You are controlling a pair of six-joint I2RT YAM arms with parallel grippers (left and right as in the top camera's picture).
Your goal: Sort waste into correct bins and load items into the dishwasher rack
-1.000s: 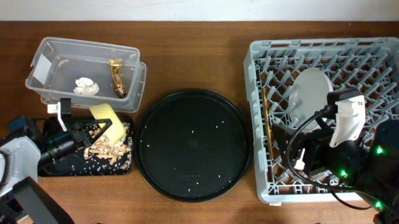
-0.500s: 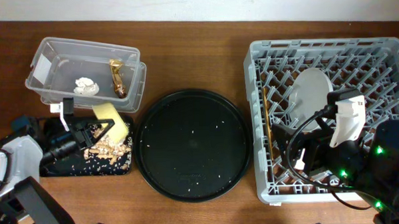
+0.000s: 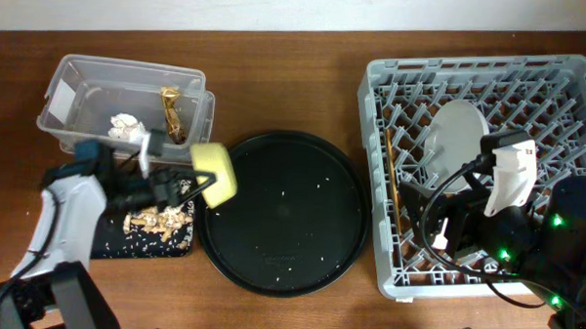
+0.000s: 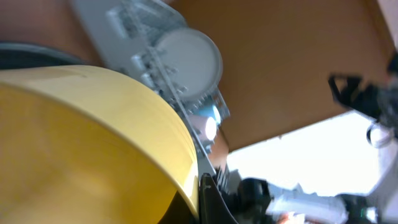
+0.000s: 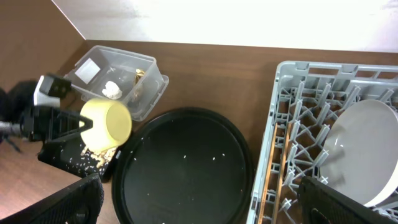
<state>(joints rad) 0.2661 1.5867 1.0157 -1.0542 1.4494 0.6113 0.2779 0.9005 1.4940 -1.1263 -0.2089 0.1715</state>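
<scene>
Yellow bowl [image 3: 215,173] swung from black tray [image 3: 124,254] toward 3 o'clock, grasped by left tool [image 3: 195,186]; plate [image 3: 457,136], chopsticks [image 3: 393,197] racked, bowl pending.

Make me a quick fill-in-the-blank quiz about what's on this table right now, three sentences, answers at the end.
1. The left gripper holds a ____ bowl near the left edge of the round black tray.
2. Inside the clear tub, a gold-brown wrapper lies beside a crumpled white ____.
3. A pale grey round ____ stands on edge in the dishwasher rack.

Missing words: yellow; tissue; plate.
</scene>
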